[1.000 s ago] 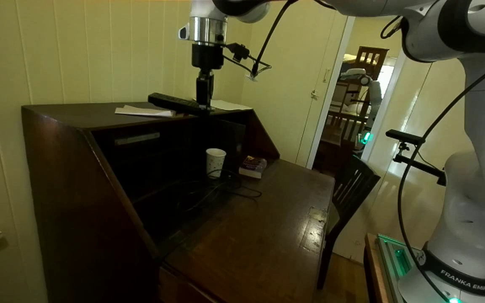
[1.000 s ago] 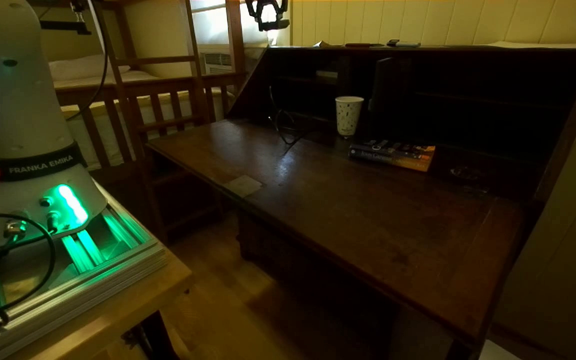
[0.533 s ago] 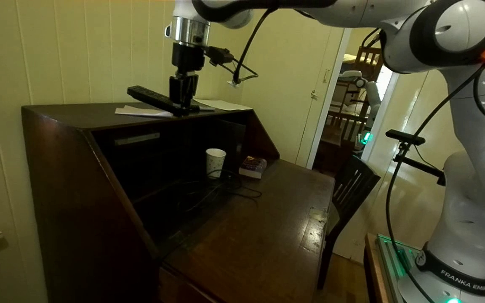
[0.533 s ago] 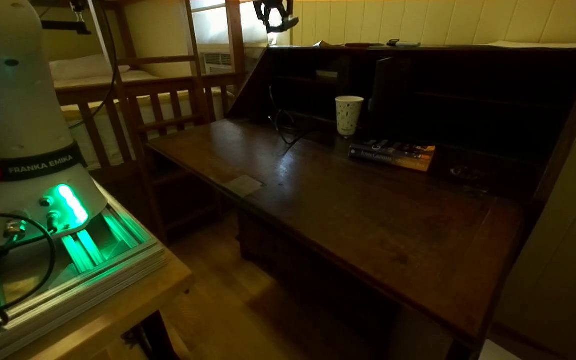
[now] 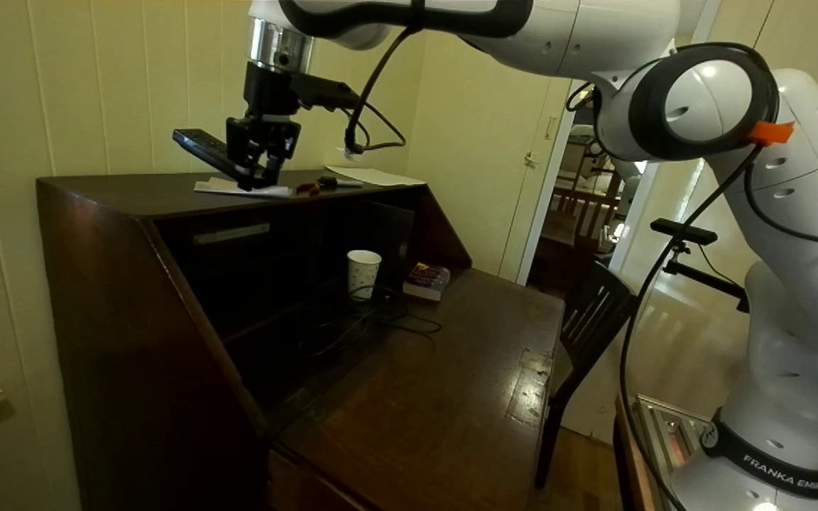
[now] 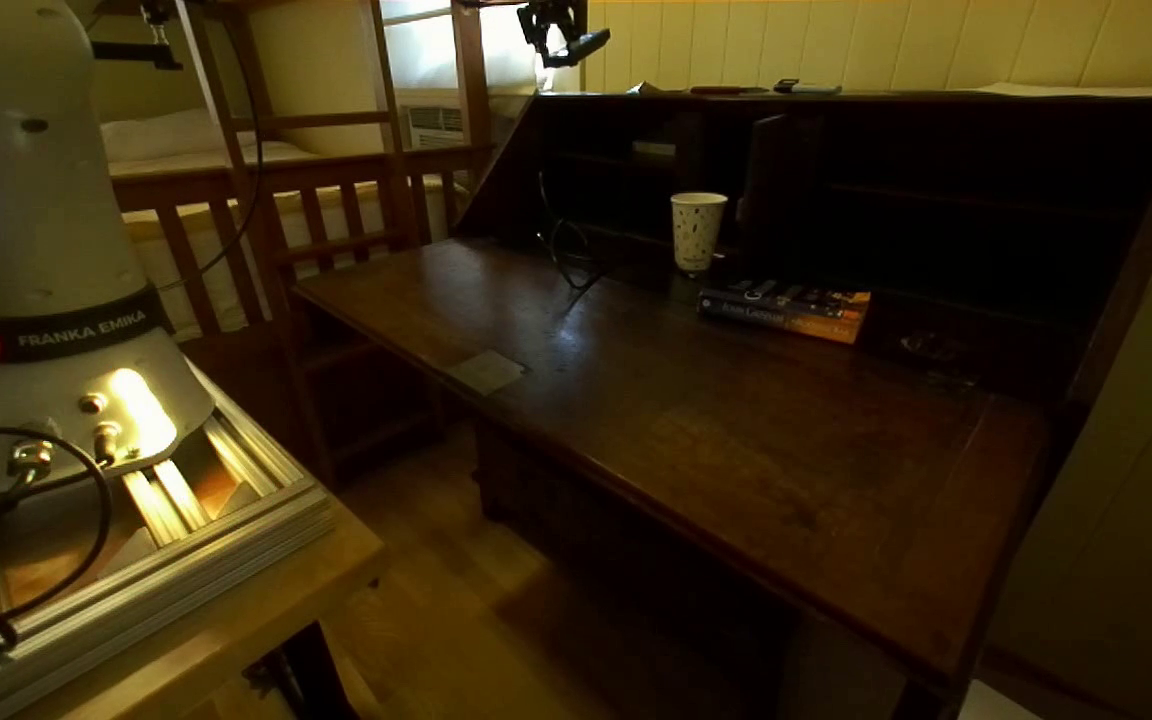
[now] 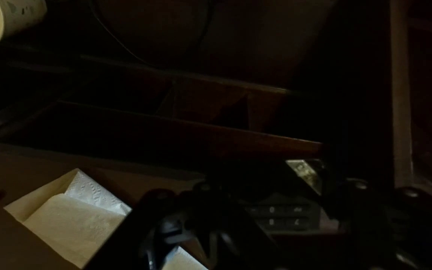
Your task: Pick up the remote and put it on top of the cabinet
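The remote (image 5: 203,147) is black and oblong, tilted with its far end raised. My gripper (image 5: 258,181) is shut on its lower end. It holds the remote over the flat top of the dark brown cabinet (image 5: 125,193), just above a folded white paper. In an exterior view the gripper (image 6: 561,52) and the remote (image 6: 588,44) show at the upper edge, above the cabinet's far top corner. In the dark wrist view the remote's keys (image 7: 283,217) show between the fingers. Whether the remote touches the paper cannot be told.
On the cabinet top lie the folded paper (image 5: 238,188), a small red item (image 5: 307,189), a dark item (image 5: 338,182) and a paper sheet (image 5: 377,176). Inside stand a white cup (image 5: 363,273), a book (image 5: 426,282) and loose cables (image 5: 409,328). A wooden chair (image 5: 597,319) is beside the leaf.
My gripper has moved left in an exterior view, along the cabinet top, with the remote still held. The wrist has turned and the remote tilts more. The base light went from green to white.
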### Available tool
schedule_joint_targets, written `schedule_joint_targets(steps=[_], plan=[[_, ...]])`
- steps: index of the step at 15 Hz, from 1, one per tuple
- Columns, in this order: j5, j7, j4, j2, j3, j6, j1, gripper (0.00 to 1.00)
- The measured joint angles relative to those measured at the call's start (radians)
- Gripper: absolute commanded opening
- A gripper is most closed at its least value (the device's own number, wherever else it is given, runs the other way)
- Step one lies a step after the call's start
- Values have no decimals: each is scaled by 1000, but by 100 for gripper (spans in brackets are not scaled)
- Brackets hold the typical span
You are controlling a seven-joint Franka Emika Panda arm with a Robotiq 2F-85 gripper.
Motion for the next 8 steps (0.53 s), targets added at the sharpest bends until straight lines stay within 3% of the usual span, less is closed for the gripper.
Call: schedule_joint_targets(steps=[8], plan=[[41,81,257,167,-4,-77,-4,36]])
